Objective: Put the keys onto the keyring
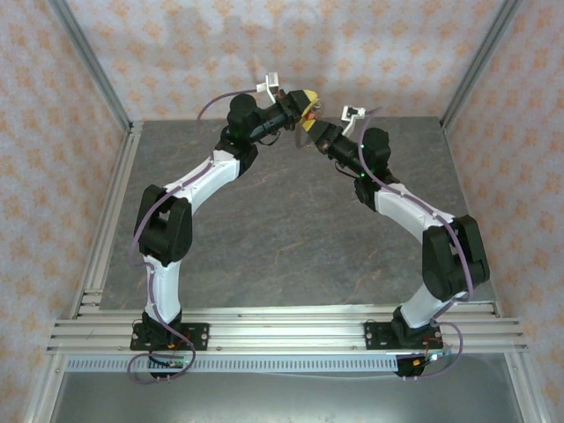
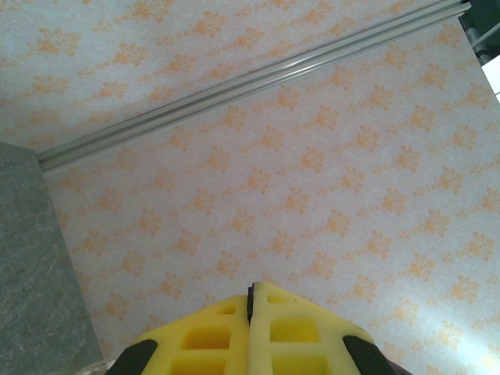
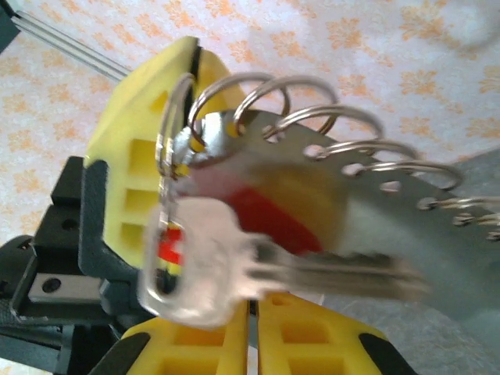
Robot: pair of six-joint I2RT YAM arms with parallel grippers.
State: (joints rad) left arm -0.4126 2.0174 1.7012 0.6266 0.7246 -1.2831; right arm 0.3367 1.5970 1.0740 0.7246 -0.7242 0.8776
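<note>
silver key (image 3: 205, 262) hangs just above the right end effector (image 3: 251, 328).

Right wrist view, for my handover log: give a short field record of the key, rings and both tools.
key: silver key, flat to camera, blade pointing right, head hung on a split ring
ring strip: grey metal strip with a row of rings along its top edge
left tool: shut, beside the strip's left end; grip unclear
right tool: fingers together under the key; grip unclear
</note>
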